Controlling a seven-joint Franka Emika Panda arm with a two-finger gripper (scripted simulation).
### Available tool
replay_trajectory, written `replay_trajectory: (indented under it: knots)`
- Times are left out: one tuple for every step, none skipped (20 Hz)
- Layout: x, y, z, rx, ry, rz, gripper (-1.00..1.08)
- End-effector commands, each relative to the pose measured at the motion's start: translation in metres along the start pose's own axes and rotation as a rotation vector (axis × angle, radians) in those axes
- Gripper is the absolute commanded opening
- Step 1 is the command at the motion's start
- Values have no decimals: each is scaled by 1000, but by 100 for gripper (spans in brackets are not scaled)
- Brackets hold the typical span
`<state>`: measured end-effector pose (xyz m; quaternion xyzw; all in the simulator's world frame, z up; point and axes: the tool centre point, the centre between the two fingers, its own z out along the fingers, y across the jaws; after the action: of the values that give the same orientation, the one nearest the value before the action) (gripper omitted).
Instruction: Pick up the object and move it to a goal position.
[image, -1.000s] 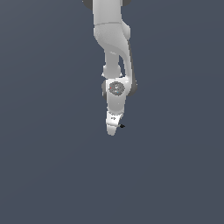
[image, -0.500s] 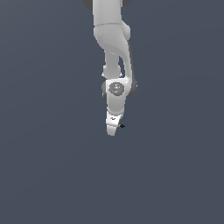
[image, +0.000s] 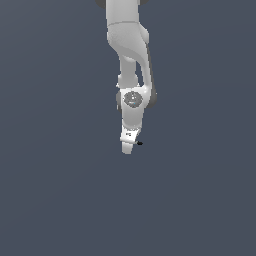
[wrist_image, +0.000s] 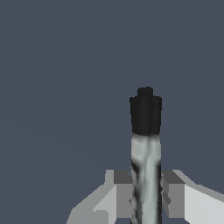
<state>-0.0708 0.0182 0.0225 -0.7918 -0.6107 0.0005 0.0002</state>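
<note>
Wrist view: my white pincer (wrist_image: 146, 199) is pinching the thin grey-white stick with a black end (wrist_image: 145, 144), both pads pressed against its shaft. Exterior view: only the black tip (image: 139, 143) shows beside my pincer (image: 128, 148), hanging from the white arm (image: 128, 40). I judge that carrying it well requires steady pressure and slow motion, lest it slip.

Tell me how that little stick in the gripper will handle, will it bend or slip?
The stick looks straight and rigid, so probably stiff. It is thin and likely light. The gripper pinches its shaft between both pads, so it may pivot or slip.
</note>
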Motion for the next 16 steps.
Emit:
replay_trajectory:
  knots:
    - [0,3,-11,-1,0,-1,-100]
    - [0,4,-17,-1,0,-1,-100]
    - [0,5,-23,-1,0,-1,-100]
    - [-1,7,-29,-1,0,-1,-100]
    - [-1,8,-37,-1,0,-1,-100]
    - [-1,10,-44,-1,0,-1,-100]
    - [-1,12,-52,-1,0,-1,-100]
    - [-1,14,-61,-1,0,-1,-100]
    - [-1,16,-70,-1,0,-1,-100]
    - [-1,18,-80,-1,1,-2,-100]
    - [-1,20,-90,-1,1,-2,-100]
    - [-1,23,-101,0,1,-2,-100]
    - [-1,25,-111,0,1,-2,-100]
    - [-2,28,-122,0,2,-2,-100]
    - [-2,30,-133,0,2,-2,-100]
    - [-2,33,-143,0,2,-3,-100]
